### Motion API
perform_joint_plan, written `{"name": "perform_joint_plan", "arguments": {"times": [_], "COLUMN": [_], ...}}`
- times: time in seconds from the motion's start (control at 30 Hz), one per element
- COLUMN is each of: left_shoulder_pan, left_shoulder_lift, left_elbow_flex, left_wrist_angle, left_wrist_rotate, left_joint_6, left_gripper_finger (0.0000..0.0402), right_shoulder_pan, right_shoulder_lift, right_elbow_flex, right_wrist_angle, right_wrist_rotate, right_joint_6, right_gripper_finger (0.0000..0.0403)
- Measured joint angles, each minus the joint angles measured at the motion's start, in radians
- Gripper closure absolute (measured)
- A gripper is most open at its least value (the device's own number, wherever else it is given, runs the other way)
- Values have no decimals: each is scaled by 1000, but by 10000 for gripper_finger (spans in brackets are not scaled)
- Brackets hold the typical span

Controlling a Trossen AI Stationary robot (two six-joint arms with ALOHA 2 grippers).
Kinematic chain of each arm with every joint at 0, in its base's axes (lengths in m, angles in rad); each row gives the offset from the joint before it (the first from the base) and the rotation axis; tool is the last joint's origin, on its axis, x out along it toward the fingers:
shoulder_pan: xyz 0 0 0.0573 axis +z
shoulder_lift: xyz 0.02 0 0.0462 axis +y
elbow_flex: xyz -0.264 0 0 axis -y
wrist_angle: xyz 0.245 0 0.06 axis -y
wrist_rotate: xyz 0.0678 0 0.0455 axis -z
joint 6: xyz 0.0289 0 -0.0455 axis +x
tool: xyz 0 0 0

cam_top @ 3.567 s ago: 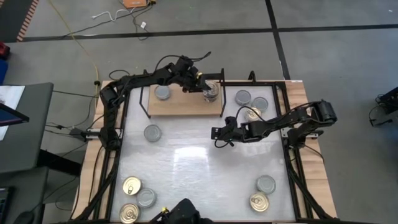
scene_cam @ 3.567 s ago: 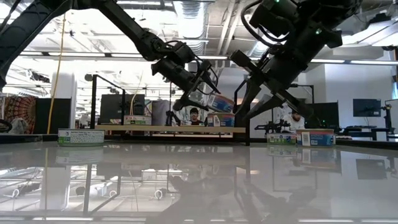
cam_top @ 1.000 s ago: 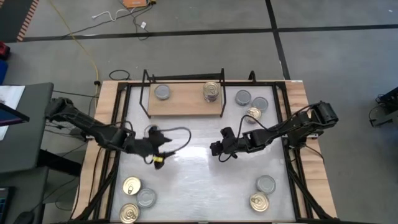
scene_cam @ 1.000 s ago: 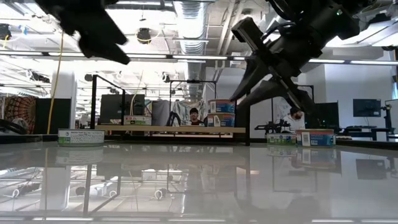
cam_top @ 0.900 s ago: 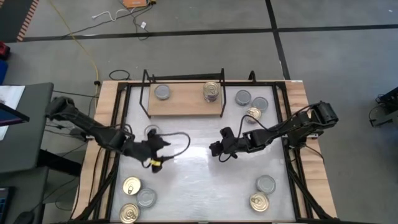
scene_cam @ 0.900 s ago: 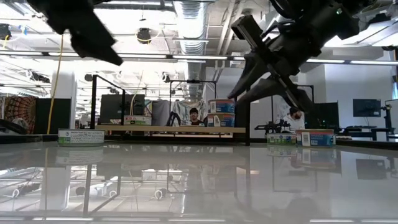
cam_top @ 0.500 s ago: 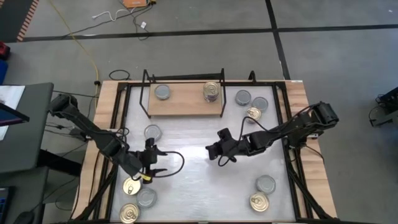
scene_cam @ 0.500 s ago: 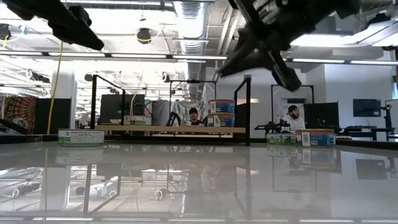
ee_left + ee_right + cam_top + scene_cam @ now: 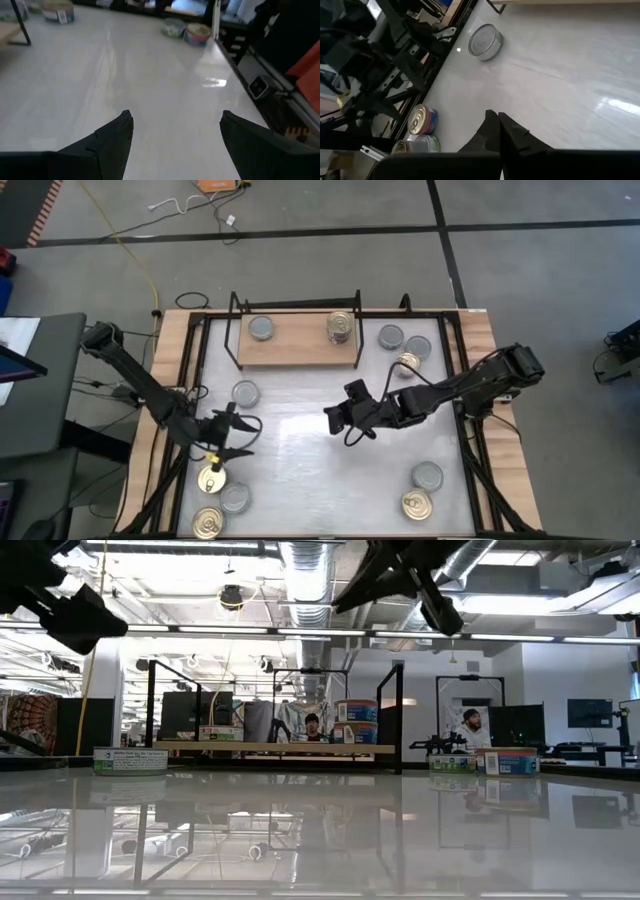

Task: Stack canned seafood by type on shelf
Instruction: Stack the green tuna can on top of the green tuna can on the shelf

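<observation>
Two arms up, and your left gripper is spread wide and empty above bare table.

That gripper has drawn back: from the shelf, it sits well toward the table's near left corner, beside more cans. Next, keep it about there, open. Your right gripper is clenched on nothing, hanging over the middle of the table. No label reads clearly.

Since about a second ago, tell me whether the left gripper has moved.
Yes. In the high view the left gripper has swung from beside the lone grey can near the shelf toward the near-left gold-topped can, jaws open.
</observation>
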Motion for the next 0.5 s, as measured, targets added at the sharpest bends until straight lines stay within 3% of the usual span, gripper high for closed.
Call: {"name": "perform_joint_plan", "arguments": {"times": [0.17, 0.5], "left_shoulder_pan": [0, 0], "left_shoulder_lift": [-110, -180], "left_elbow_flex": [-24, -24], "left_wrist_angle": [-7, -6], "left_wrist_rotate": [5, 8], "left_joint_6": [69, 54], "left_gripper_finger": [117, 117], "right_shoulder_pan": [7, 24], "right_shoulder_lift": [82, 453], "right_elbow_flex": [96, 403], "right_wrist_angle": [-54, -68], "right_wrist_rotate": [6, -43], "right_joint_6": [11, 12], "right_gripper_finger": [386, 382]}}
